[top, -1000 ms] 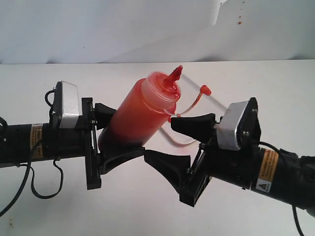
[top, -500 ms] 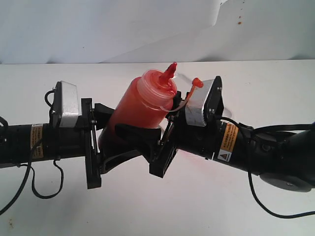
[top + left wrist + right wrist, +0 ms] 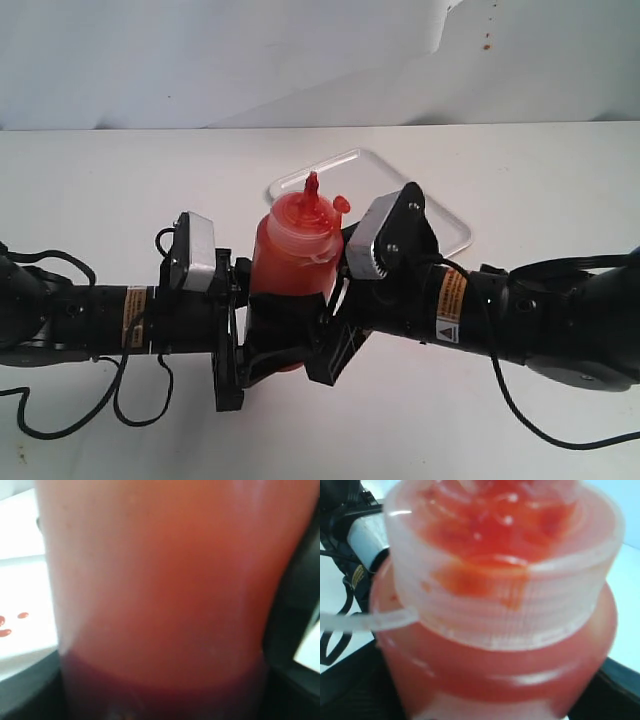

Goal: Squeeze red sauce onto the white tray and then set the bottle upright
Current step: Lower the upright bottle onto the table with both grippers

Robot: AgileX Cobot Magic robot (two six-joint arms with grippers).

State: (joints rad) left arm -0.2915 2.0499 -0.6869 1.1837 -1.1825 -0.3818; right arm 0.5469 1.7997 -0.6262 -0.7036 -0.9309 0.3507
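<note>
The bottle (image 3: 292,250) is upright, nozzle up, with the tethered tip cover (image 3: 342,203) hanging open beside the nozzle. Its base is hidden behind the grippers, so it cannot be told whether it rests on a surface. Inside the bottle, the red sauce (image 3: 160,695) lies as a darker mass at the bottom. The wall above it is stained orange.

The left gripper (image 3: 258,325) is clamped on the lower body of the bottle, one jaw on each side. The right gripper (image 3: 318,330) grips the same bottle from the opposite side, its jaws pressed against the wall below the cap (image 3: 505,565).

The white tray (image 3: 440,225) lies flat on the table (image 3: 100,180) just behind the bottle. Small red drops (image 3: 6,632) show on the white surface in the left wrist view.
</note>
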